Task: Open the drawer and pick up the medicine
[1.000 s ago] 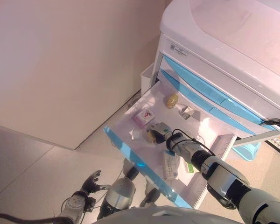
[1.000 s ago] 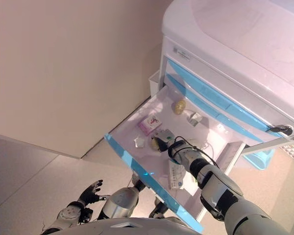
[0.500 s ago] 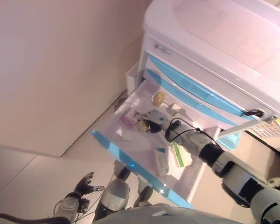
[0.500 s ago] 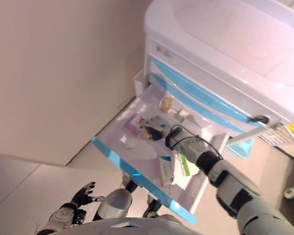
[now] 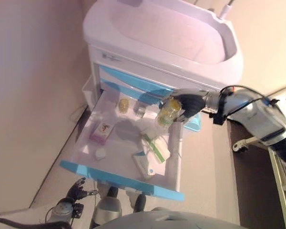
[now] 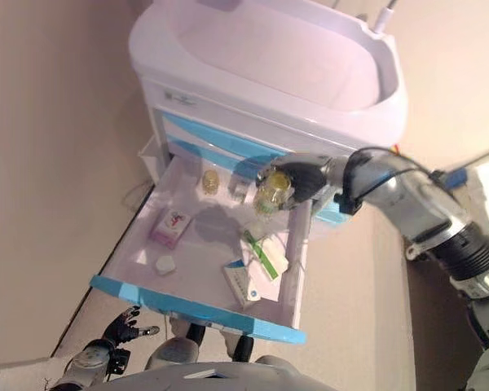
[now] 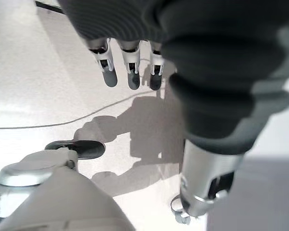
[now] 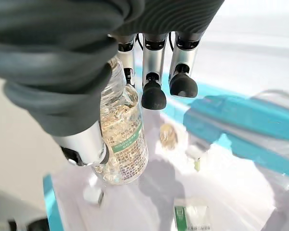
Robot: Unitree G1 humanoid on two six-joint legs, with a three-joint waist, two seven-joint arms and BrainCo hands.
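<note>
The white drawer with a blue front (image 5: 119, 179) stands pulled out from the cart. My right hand (image 5: 187, 104) is shut on a clear medicine bottle of yellow capsules (image 5: 167, 113) and holds it in the air above the drawer's back right corner. In the right wrist view the bottle (image 8: 123, 139) sits between thumb and fingers (image 8: 153, 91). My left hand (image 5: 76, 188) hangs low near the floor, open and empty.
In the drawer lie a pink box (image 5: 101, 132), a small yellow bottle (image 5: 123, 104), a foil packet (image 5: 140, 110), white and green boxes (image 5: 155, 145) and a small white piece (image 5: 100, 153). The cart's white top (image 5: 162, 33) rises behind. A wall runs along the left.
The camera has swung. My right hand has lifted the bottle of capsules out of the drawer and now holds it above the drawer's back right. The left hand stays low.
</note>
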